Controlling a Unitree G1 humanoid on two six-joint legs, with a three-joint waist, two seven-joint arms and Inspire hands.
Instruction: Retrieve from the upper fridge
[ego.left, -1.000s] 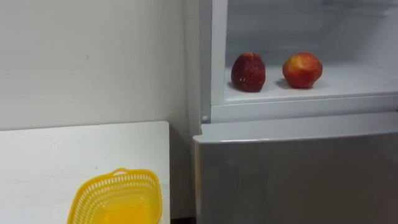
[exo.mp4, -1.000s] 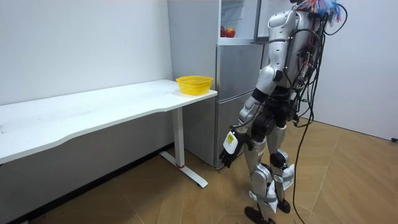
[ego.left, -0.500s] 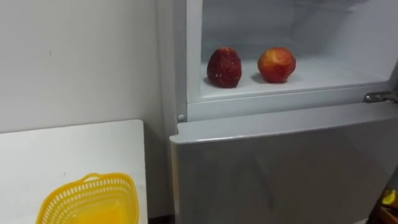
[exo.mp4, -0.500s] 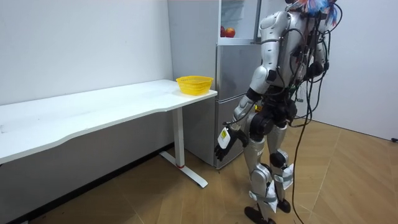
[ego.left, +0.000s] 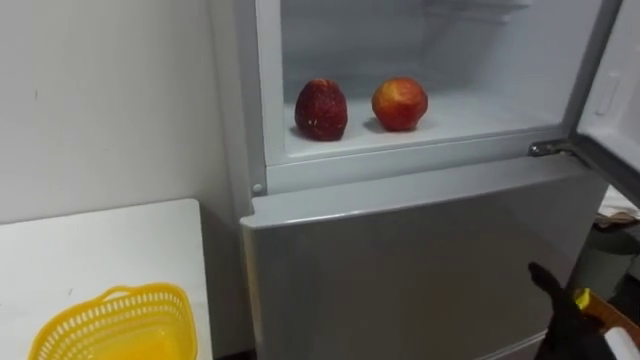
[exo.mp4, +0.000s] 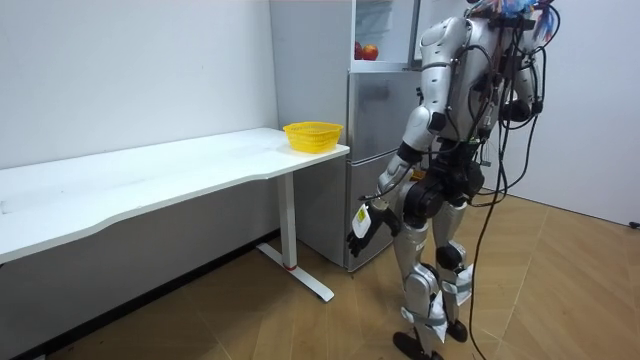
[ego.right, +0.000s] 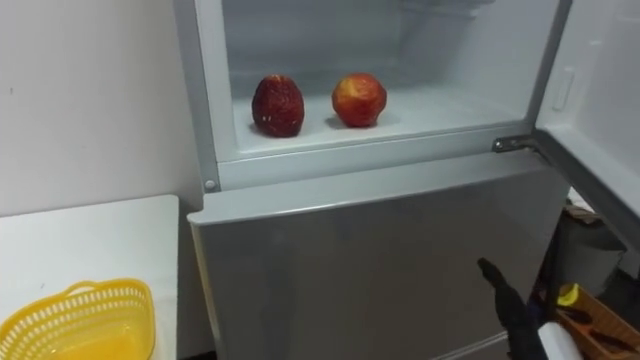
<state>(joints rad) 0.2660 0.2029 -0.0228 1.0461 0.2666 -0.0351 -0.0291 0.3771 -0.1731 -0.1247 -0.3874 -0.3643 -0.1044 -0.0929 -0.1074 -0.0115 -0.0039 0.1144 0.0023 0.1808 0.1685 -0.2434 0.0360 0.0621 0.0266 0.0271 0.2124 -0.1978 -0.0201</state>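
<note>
Plain pale walls (exo.mp4: 130, 70) and a wooden floor (exo.mp4: 560, 290) are seen, evenly lit.
A long white desk (exo.mp4: 150, 180) is set along the wall and is carried on a white leg with a flat foot. Just beside its end, a tall grey fridge (exo.mp4: 375, 150) is placed against the same wall. The floor is laid in light brown planks.

Upper fridge compartment (ego.left: 450, 40): door (ego.left: 615, 90) stood swung out at the right edge of the frame, front opening clear. Shelf (ego.left: 480, 112): dark red fruit (ego.left: 321, 109) and red-yellow fruit (ego.left: 399, 103) sat apart at its left, bare room to their right. Lower door (ego.left: 400, 260) was shut beneath. Basket (ego.left: 110, 325) sat on the table (ego.left: 90, 250) at lower left.
</note>
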